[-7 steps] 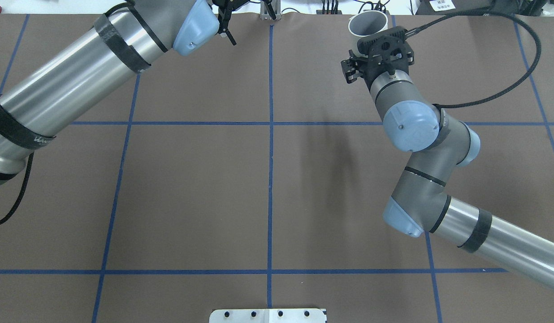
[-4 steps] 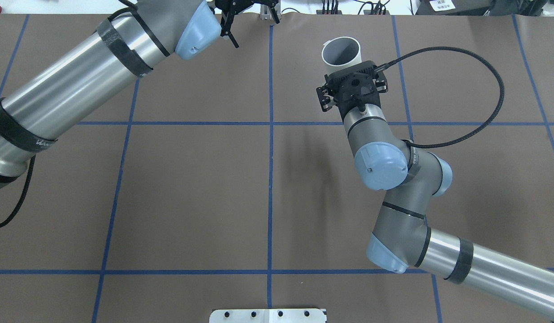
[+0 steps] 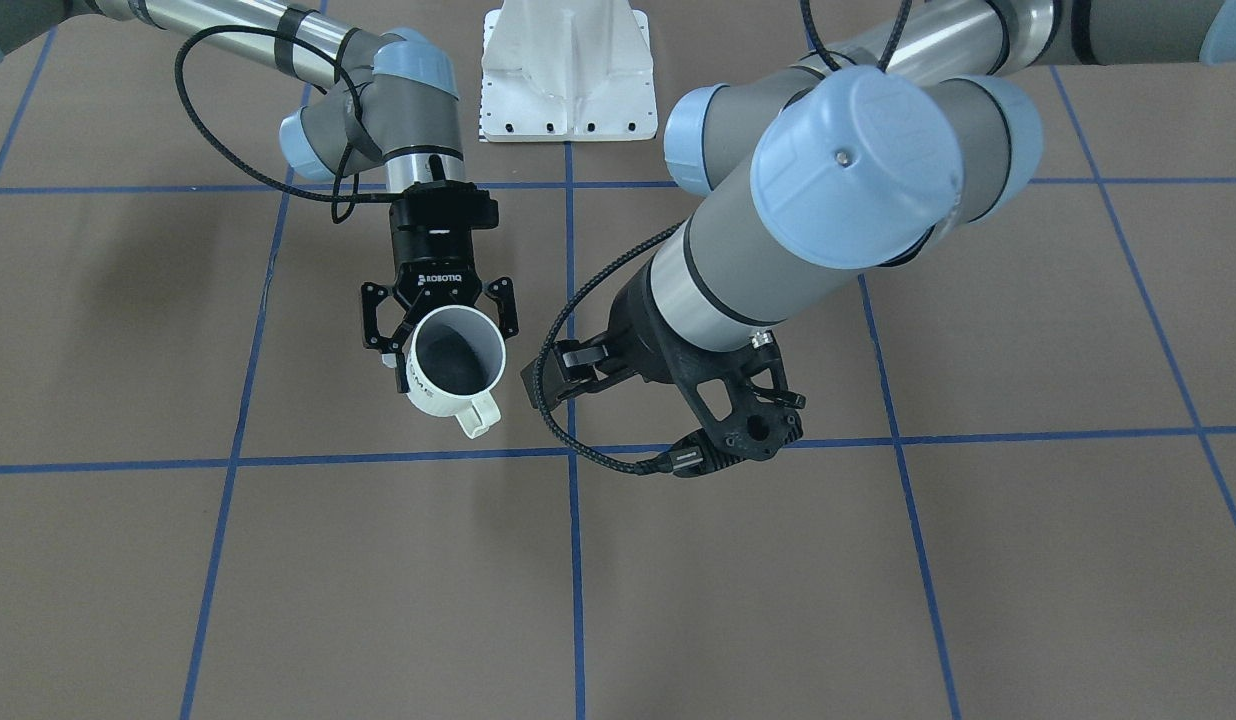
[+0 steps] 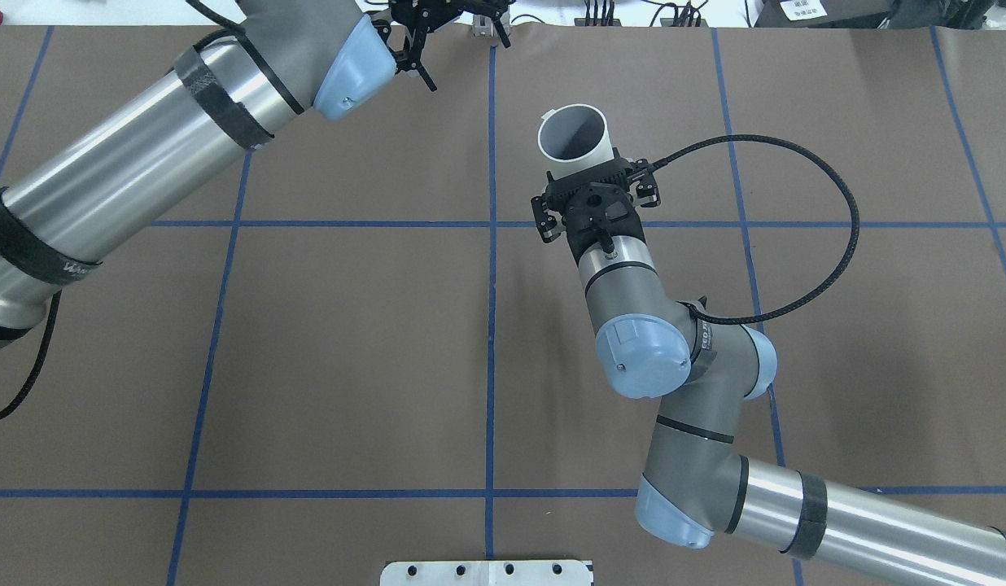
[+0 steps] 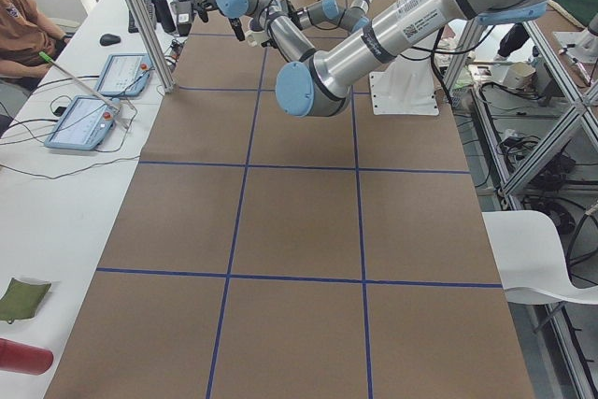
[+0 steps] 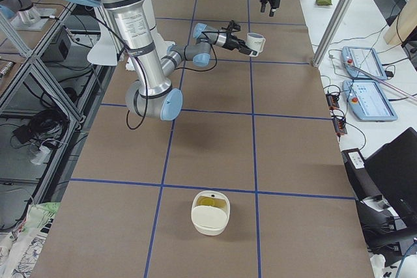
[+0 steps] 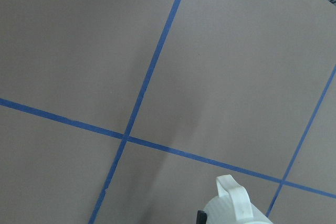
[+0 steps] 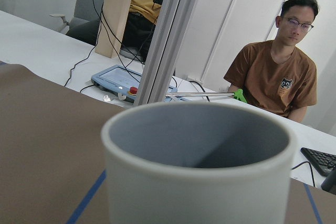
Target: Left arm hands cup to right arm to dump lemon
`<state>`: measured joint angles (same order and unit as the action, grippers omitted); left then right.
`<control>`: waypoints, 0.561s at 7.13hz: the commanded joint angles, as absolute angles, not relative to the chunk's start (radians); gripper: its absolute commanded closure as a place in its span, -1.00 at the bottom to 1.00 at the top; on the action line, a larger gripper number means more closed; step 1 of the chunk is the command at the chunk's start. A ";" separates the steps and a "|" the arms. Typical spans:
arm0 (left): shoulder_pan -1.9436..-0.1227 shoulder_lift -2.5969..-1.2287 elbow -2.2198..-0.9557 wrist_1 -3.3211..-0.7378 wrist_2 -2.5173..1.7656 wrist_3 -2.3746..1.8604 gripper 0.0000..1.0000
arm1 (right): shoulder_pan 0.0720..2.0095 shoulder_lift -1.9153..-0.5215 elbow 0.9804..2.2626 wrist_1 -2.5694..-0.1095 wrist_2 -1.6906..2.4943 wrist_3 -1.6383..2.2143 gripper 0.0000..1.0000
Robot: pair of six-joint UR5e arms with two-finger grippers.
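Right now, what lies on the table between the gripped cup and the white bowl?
Nothing; the exterior right view shows only bare brown table with blue tape lines between the cup and the white bowl.

Brown desk gridded with blue tape; alongside, white bench with two tablets and aluminium post; white chair opposite; pale wall behind seated man in brown shirt.

The right gripper has carried the cup left and nearer. It has moved in from the right and now sits close to the blue centre line.
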<state>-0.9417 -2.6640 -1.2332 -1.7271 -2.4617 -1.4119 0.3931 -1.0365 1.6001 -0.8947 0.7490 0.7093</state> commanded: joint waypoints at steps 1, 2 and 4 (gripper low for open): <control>-0.908 -2.663 -1.235 -1.747 -2.450 -1.417 -1.00 | 0.383 -0.993 1.600 -0.954 0.744 0.713 0.69; -0.894 -2.665 -1.235 -1.756 -2.450 -1.419 -0.99 | 0.385 -0.988 1.600 -0.956 0.744 0.713 0.69; -0.890 -2.663 -1.239 -1.756 -2.450 -1.419 -0.93 | 0.385 -0.985 1.600 -0.956 0.744 0.713 0.69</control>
<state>-0.8939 -2.6639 -1.2373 -1.7550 -2.4502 -1.4180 0.3850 -0.9871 1.5998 -0.9540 0.7440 0.7132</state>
